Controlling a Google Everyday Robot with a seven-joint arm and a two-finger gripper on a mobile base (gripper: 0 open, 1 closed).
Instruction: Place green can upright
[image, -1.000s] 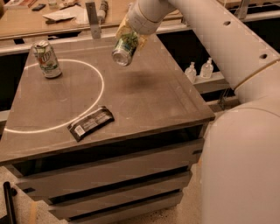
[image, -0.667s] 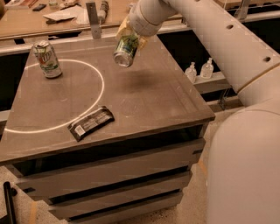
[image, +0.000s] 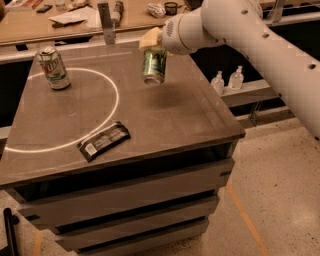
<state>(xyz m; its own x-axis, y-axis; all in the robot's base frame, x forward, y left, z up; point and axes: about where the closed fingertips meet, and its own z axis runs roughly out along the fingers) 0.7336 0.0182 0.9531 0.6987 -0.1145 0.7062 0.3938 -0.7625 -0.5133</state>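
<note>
The green can, dark green with pale lettering and silver rims, hangs nearly upright in the air above the back right part of the grey table. My gripper is shut on its upper end, reaching in from the upper right on the white arm. The can's bottom rim is clear of the tabletop and its shadow falls on the surface just to the right.
A white-and-green can with a red logo stands upright at the back left, just inside the white circle line. A dark snack wrapper lies near the front. A cluttered bench stands behind. Two small bottles sit on a shelf to the right.
The green can has turned from a tilted pose to nearly upright in my gripper. The arm has shifted.
</note>
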